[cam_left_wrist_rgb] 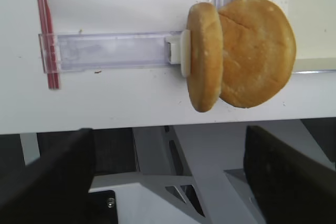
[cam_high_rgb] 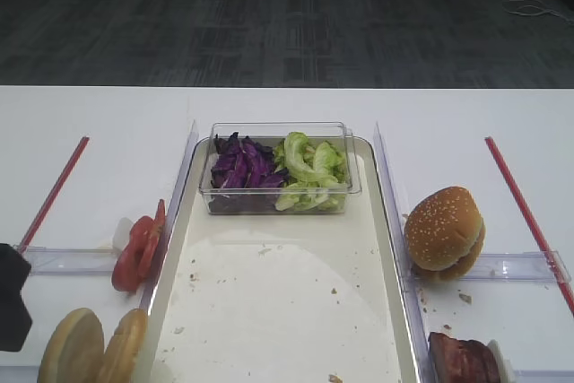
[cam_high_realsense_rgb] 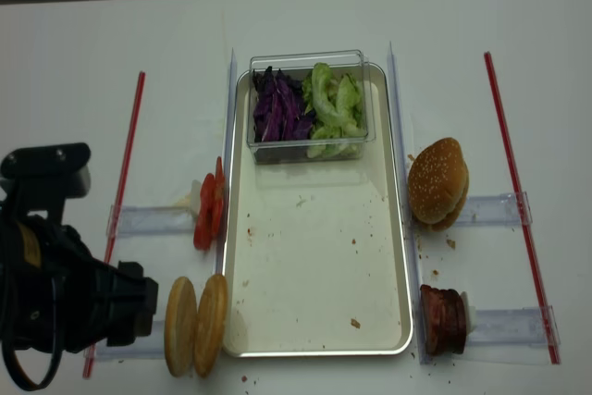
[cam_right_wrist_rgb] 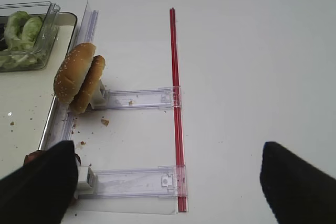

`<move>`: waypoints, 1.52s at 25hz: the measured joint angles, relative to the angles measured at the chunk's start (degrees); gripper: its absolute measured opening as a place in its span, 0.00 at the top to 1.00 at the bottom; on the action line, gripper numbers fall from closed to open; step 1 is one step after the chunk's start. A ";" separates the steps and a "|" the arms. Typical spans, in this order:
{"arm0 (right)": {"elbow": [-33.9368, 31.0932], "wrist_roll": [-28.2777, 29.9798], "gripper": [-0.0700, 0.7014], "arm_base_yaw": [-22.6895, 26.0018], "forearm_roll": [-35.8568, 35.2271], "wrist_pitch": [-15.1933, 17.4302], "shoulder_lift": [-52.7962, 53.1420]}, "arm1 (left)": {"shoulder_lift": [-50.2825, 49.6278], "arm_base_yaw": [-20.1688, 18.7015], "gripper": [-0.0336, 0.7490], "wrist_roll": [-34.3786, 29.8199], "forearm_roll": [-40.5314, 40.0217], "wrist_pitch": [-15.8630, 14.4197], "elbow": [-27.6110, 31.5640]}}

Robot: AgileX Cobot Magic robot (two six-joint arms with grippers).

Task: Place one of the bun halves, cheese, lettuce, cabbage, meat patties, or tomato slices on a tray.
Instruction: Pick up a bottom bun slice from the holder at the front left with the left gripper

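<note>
We see the tray [cam_high_realsense_rgb: 314,265] in the middle of the table, bare but for crumbs and a clear box [cam_high_realsense_rgb: 310,106] at its far end holding cabbage [cam_high_realsense_rgb: 277,113] and lettuce [cam_high_realsense_rgb: 335,110]. The bun halves [cam_high_realsense_rgb: 195,325] stand on edge just left of the tray, tomato slices [cam_high_realsense_rgb: 207,212] beyond them, meat patties [cam_high_realsense_rgb: 442,319] on the right. Our left gripper [cam_left_wrist_rgb: 168,166] hangs near the buns, jaws wide apart and empty. The right gripper [cam_right_wrist_rgb: 168,182] is also spread open, holding nothing.
</note>
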State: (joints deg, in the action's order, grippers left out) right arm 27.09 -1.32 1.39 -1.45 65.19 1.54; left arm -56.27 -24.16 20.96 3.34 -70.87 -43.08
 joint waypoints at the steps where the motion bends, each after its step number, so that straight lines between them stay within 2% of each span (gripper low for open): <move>1: 0.00 0.00 0.01 0.00 0.00 0.00 0.00 | -0.84 -1.25 0.26 0.82 -0.37 0.12 -0.55; 7: 0.00 0.00 0.01 0.00 0.00 0.00 0.00 | -6.20 -8.55 0.26 5.48 -1.18 3.06 -4.02; 13: 0.00 0.00 0.01 0.00 0.00 0.00 0.00 | -11.62 -13.54 0.26 8.16 -1.68 6.43 -6.23; 20: 0.00 0.00 0.01 0.00 0.00 0.00 0.00 | -18.85 -18.54 0.26 9.74 -2.05 8.06 -10.14; 27: 0.00 0.10 0.01 0.00 0.00 0.00 0.00 | -24.27 -19.76 0.27 11.62 -2.27 8.64 -10.64; 38: 0.00 0.19 0.01 0.00 0.00 -0.08 0.00 | -28.09 -19.76 0.33 12.14 -2.27 8.86 -10.68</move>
State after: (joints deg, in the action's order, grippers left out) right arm 27.09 -1.13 1.39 -1.45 65.11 1.54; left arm -84.35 -43.91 33.10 1.07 -62.01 -53.76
